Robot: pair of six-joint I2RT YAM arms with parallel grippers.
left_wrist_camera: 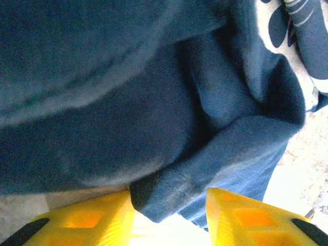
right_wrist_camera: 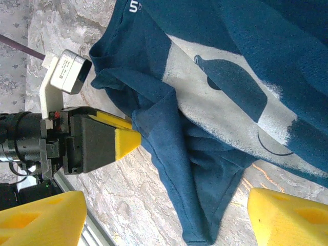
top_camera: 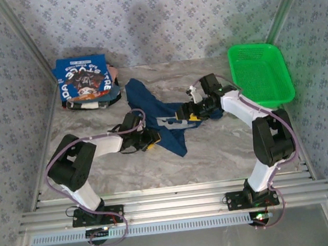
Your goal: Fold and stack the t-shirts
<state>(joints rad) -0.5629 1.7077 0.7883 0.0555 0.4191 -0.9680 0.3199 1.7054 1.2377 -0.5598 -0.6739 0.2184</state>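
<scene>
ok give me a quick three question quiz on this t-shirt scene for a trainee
1. True or false: the green basket holds a t-shirt.
2. The navy t-shirt lies: A) folded on a stack, B) crumpled on the table with the left gripper and right gripper at it, C) in the basket.
3. Fill in: the folded bright blue t-shirt sits at the table's back ___ corner.
Key: 1 false; 2 B; 3 left.
</scene>
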